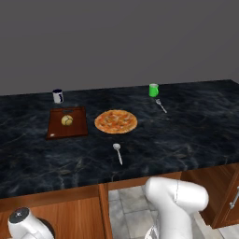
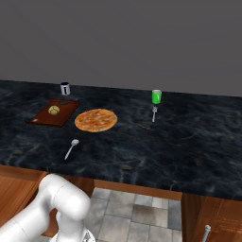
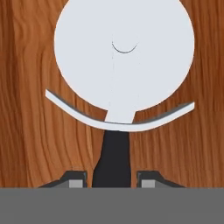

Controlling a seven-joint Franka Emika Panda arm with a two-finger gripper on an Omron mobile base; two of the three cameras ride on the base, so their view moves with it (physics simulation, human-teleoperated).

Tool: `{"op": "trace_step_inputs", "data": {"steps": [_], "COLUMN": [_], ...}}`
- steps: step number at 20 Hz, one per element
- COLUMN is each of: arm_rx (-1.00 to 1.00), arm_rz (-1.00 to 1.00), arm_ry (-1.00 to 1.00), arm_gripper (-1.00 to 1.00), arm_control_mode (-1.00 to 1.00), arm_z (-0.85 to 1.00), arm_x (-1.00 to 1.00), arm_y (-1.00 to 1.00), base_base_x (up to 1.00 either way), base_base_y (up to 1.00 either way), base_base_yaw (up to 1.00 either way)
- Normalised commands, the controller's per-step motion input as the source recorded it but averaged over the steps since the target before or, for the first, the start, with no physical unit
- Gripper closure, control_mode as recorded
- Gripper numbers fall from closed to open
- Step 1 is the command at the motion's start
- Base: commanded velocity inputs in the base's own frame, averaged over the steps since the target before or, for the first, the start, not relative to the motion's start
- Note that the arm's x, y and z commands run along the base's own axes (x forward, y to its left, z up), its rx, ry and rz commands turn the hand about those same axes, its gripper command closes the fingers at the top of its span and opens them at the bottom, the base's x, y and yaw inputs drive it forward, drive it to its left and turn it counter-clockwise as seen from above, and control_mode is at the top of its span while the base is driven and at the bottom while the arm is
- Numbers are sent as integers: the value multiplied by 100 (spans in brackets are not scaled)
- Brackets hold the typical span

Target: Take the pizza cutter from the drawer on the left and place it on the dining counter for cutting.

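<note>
The pizza cutter [image 3: 124,52] fills the hand view: a big white disc wheel, a curved pale guard and a black handle [image 3: 113,157]. It lies on the reddish-brown wood of the drawer [image 3: 35,109]. My gripper [image 3: 111,177] is right over it, and its two dark fingertips [image 3: 75,178] sit open on either side of the black handle. The black marble dining counter [image 1: 186,135] [image 2: 189,142] stretches across both base views. My white arm [image 1: 177,200] [image 2: 61,203] bends down below the counter's front edge.
On the counter lie a pizza [image 1: 115,121], a brown cutting board [image 1: 66,123] with a small yellowish ball on it, a white spoon [image 1: 118,151], a silver fork [image 1: 161,105], a green cup [image 1: 153,90] and a dark-banded mug [image 1: 57,95]. A cabinet door [image 1: 228,196] stands at the right.
</note>
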Motion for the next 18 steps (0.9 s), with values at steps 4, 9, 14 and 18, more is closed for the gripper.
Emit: {"op": "trace_step_inputs", "data": {"steps": [4, 9, 14, 18], "arm_rx": [0, 0, 0, 0], "arm_rz": [0, 0, 1, 2], "arm_ry": [0, 0, 1, 5], "arm_gripper": [100, 100, 100, 100], "arm_control_mode": [-100, -100, -100, -100], "arm_z": [63, 63, 64, 72], "arm_x": [0, -4, -20, -18], "arm_y": [-40, -42, -32, -26], "base_base_x": [0, 0, 0, 0], "base_base_y": [0, 0, 0, 0], "base_base_yaw": [0, 0, 0, 0]}}
